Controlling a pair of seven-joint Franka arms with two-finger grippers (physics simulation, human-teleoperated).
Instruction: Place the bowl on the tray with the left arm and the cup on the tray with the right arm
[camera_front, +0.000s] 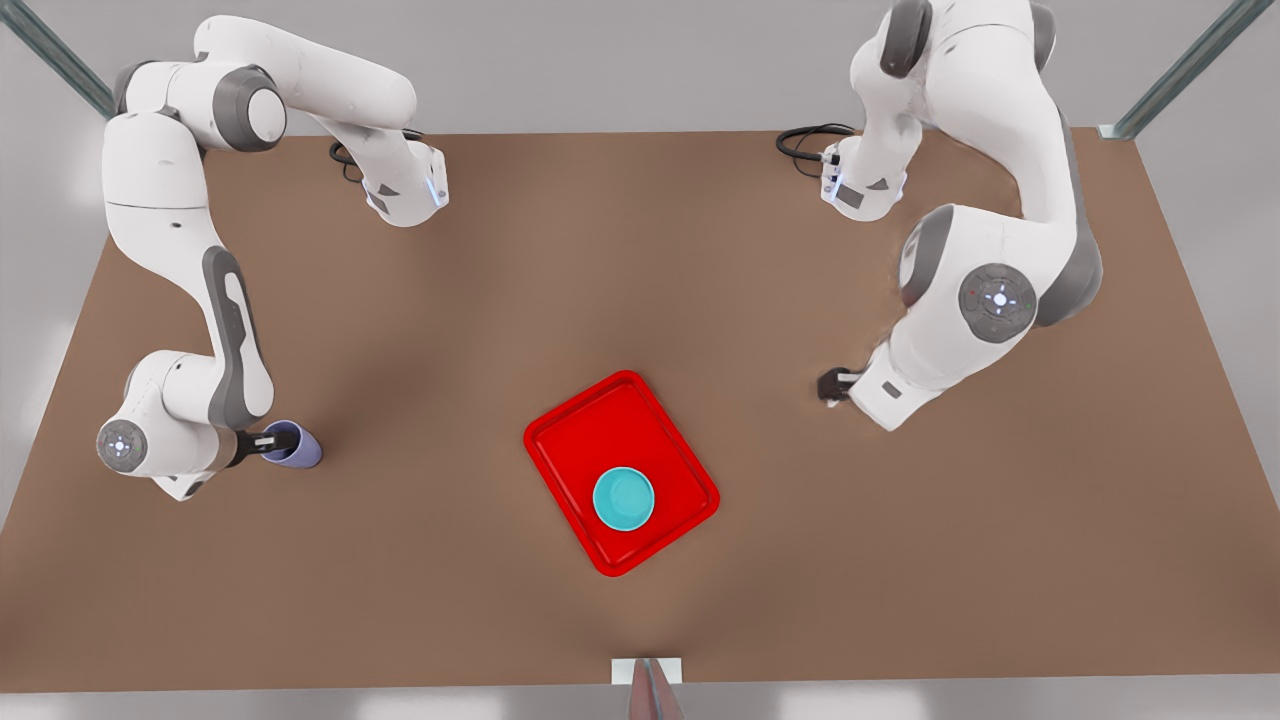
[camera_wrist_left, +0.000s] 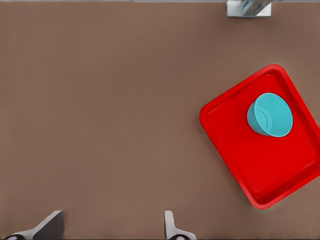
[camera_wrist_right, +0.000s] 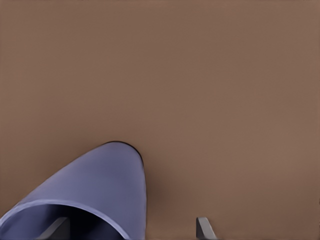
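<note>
Table (camera_front: 640, 280): brown surface spanning most of the front view; bears all items below.

Right arm (camera_front: 170, 250): white, grey-jointed, at the left of the front view, reaching down to the lower left of the frame.

Left arm (camera_front: 990, 230): white, grey-jointed, at the right of the front view, wrist at mid-right.

Tray (camera_front: 560, 440): red, rectangular, rounded corners, set askew at lower centre of the front view; at the right edge of the left wrist view (camera_wrist_left: 230, 140).

Bowl (camera_front: 624, 498): teal, upright, standing inside the tray in its lower part; seen likewise in the left wrist view (camera_wrist_left: 270, 115).

Cup (camera_front: 296, 446): lavender, at the lower left of the front view, well apart from the tray; lower left of the right wrist view (camera_wrist_right: 95, 195).

Right gripper (camera_front: 266, 441): fingers straddle the cup's wall, one inside the rim; whether they clamp it, cannot tell.

Left gripper (camera_front: 832, 384): above bare table, well right of the tray; fingers (camera_wrist_left: 170, 225) spread apart, holding nothing.
</note>
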